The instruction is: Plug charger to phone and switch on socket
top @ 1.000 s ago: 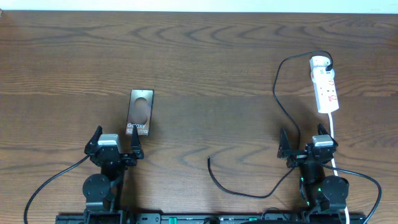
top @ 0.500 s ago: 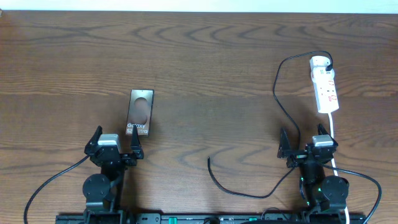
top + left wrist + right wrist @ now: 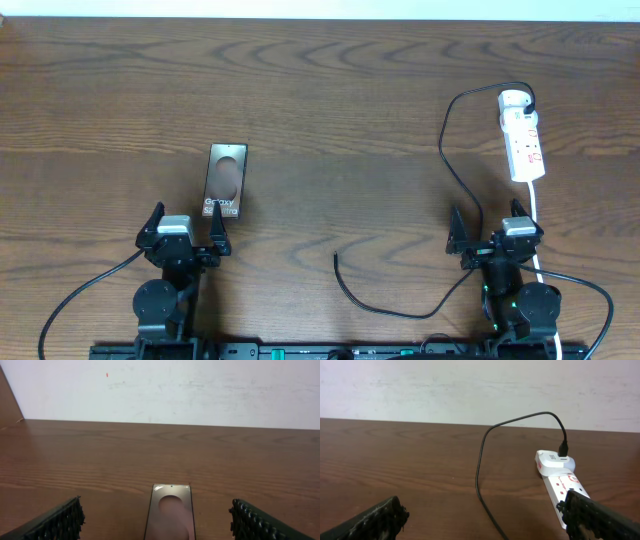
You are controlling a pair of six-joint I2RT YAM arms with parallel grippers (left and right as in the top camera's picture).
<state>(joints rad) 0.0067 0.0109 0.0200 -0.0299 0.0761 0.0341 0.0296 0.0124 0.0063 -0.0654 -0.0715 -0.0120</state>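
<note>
The phone [image 3: 226,182], a silver-grey slab with a darker oval and white lettering, lies flat on the table left of centre. Its near end sits just ahead of my open left gripper [image 3: 186,222]; in the left wrist view the phone [image 3: 170,515] lies centred between the wide-apart fingers [image 3: 60,520]. The charger [image 3: 447,165] is a thin black cable. It loops from the far end of the white socket [image 3: 522,135] down past my open right gripper [image 3: 488,225], and its free plug tip [image 3: 336,257] rests on bare wood. In the right wrist view the cable [image 3: 481,460] and the socket [image 3: 559,480] lie ahead.
The socket's thick white cord [image 3: 535,210] runs down beside the right arm. Both arm bases stand at the table's near edge, with black arm cables trailing outwards. A pale wall [image 3: 165,390] rises behind the table's far edge.
</note>
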